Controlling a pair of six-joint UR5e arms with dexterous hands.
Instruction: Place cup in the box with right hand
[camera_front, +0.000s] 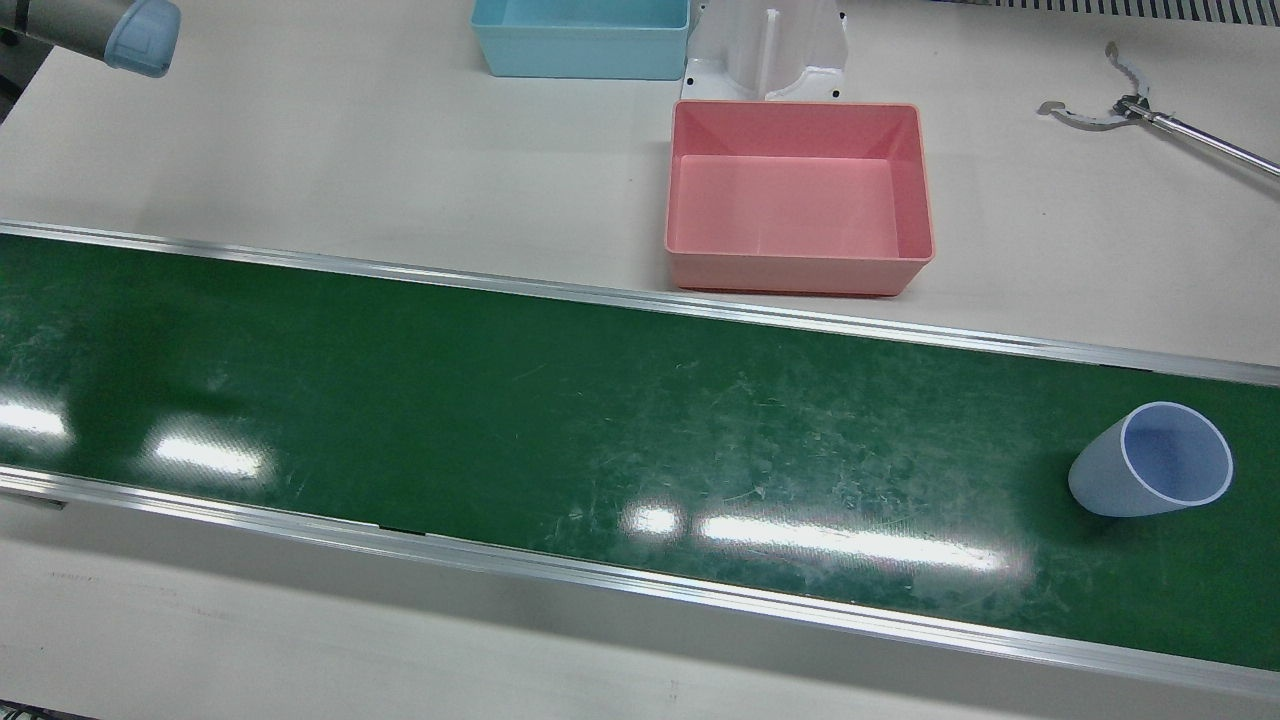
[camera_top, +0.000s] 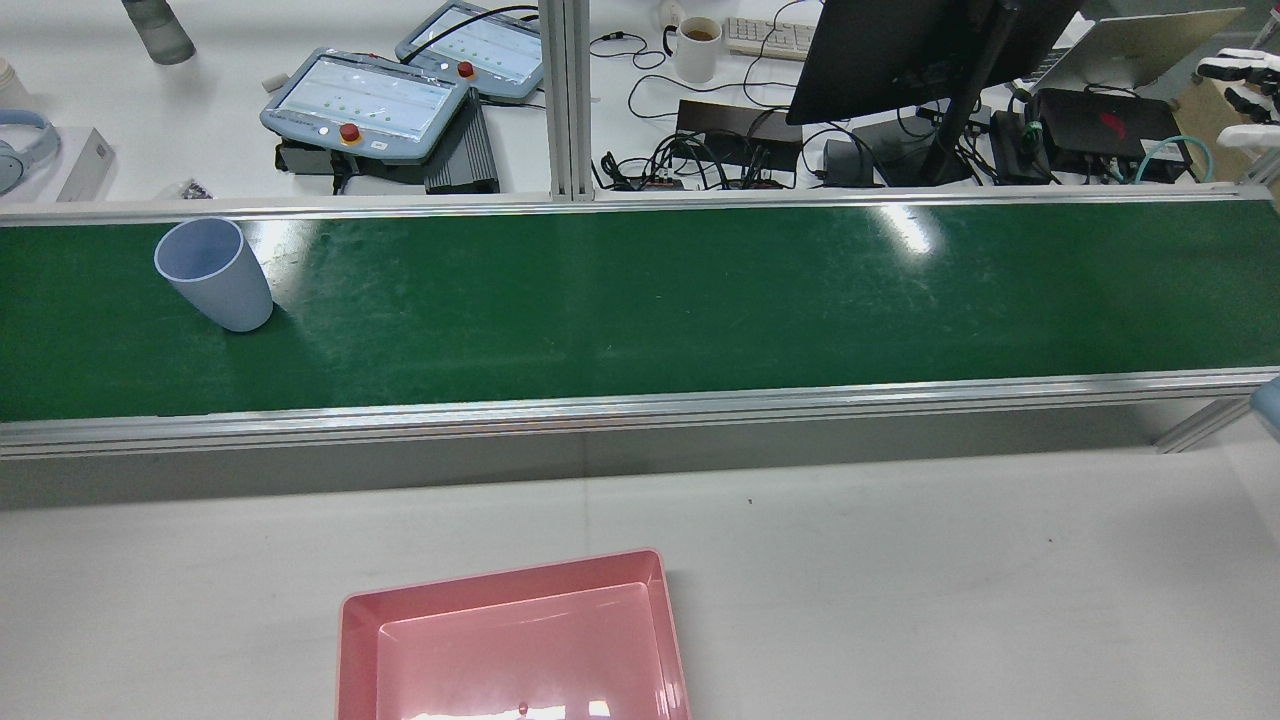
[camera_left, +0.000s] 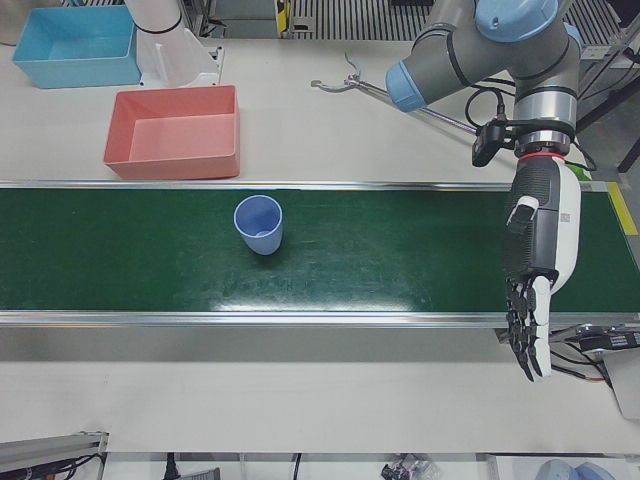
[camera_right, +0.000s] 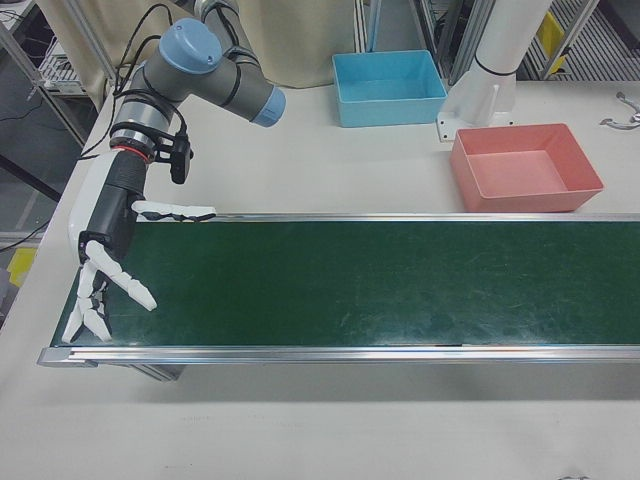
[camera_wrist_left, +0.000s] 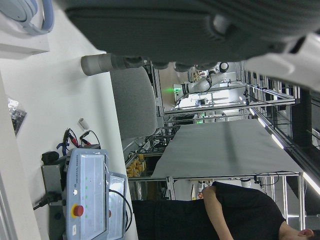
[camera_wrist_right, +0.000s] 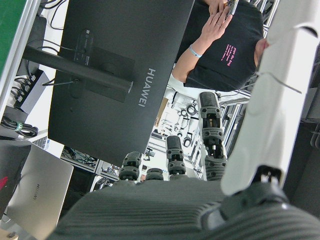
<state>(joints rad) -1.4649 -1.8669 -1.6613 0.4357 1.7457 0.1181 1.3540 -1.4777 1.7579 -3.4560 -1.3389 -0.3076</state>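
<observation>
A pale blue cup (camera_front: 1150, 462) (camera_top: 215, 272) (camera_left: 259, 224) stands upright, mouth up, on the green belt (camera_front: 560, 410), with nothing touching it. The pink box (camera_front: 905, 180) (camera_top: 500, 582) (camera_left: 170, 165) (camera_right: 530, 195) rests on the white table beside the belt and holds nothing. My right hand (camera_right: 105, 255) hangs open with its fingers spread over the far end of the belt, a long way from the cup. My left hand (camera_left: 535, 270) is open too, its fingers reaching out almost level at the opposite belt end, well apart from the cup.
A light blue box (camera_front: 580, 40) (camera_right: 390, 75) and a white arm pedestal (camera_front: 770, 50) stand behind the pink box. Metal tongs (camera_front: 1120, 105) lie on the table. Beyond the belt are teach pendants (camera_top: 365, 100), a monitor (camera_top: 900, 50) and cables. A person shows in both hand views.
</observation>
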